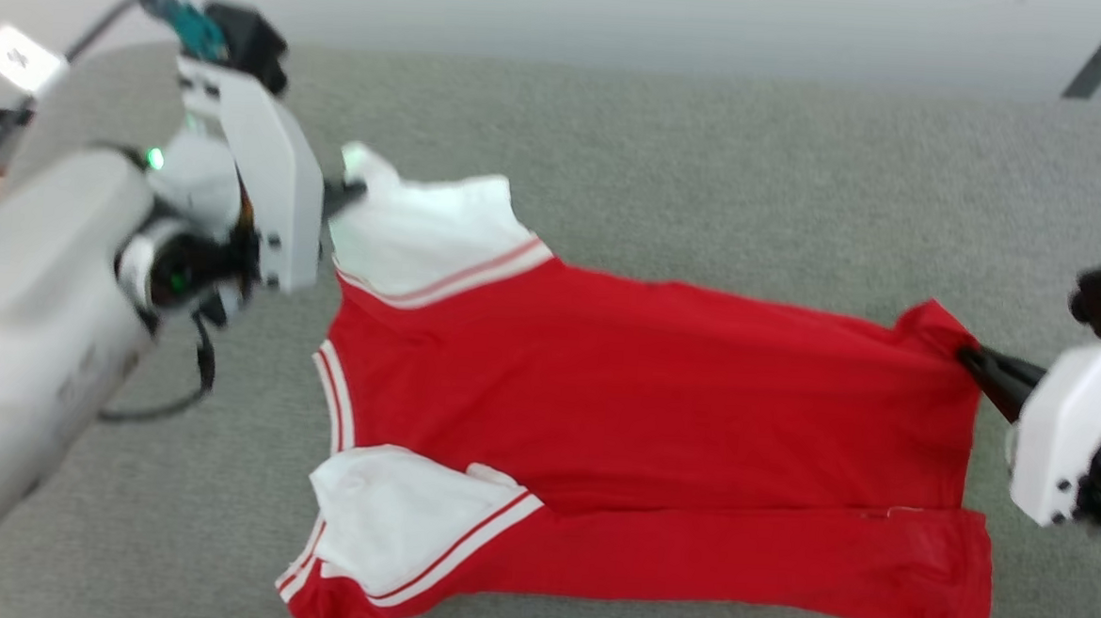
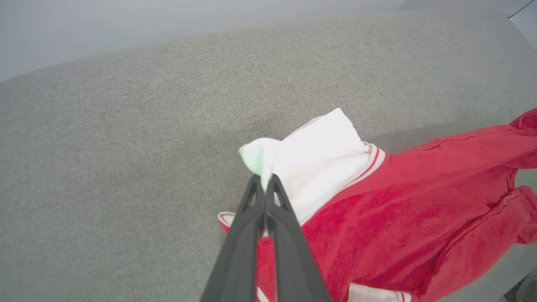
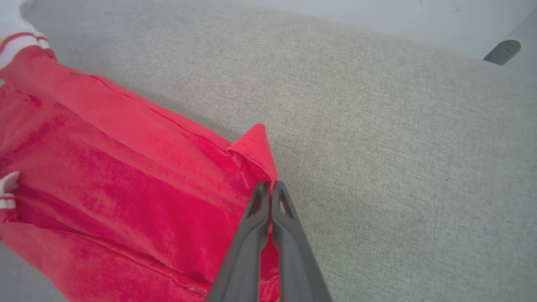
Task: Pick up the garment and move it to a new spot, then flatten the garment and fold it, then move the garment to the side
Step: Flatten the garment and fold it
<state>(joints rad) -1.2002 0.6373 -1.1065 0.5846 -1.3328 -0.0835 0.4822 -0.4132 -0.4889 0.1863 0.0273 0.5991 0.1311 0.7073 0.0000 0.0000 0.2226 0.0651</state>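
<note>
The left arm's rounded pale grey forearm (image 1: 32, 319) is carrying faint dark markings. Its white angular wrist housing (image 1: 269, 191) is showing small dark screws, a green status light (image 1: 154, 157) is glowing beside it, and a thin black cable (image 1: 190, 384) is looping underneath. A teal circuit board (image 1: 188, 28) and a black camera block (image 1: 249, 44) are topping it. The right arm's white wrist housing (image 1: 1067, 440) is showing dark screws too. The left jaws and the right jaws are tapering as long dark grey fingers (image 2: 243, 251) with triangular cut-outs.

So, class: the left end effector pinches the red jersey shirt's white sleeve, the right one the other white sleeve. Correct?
No. The right end effector pinches a red corner of the red jersey shirt, per the right wrist view; the left end effector does hold the white sleeve.
</note>
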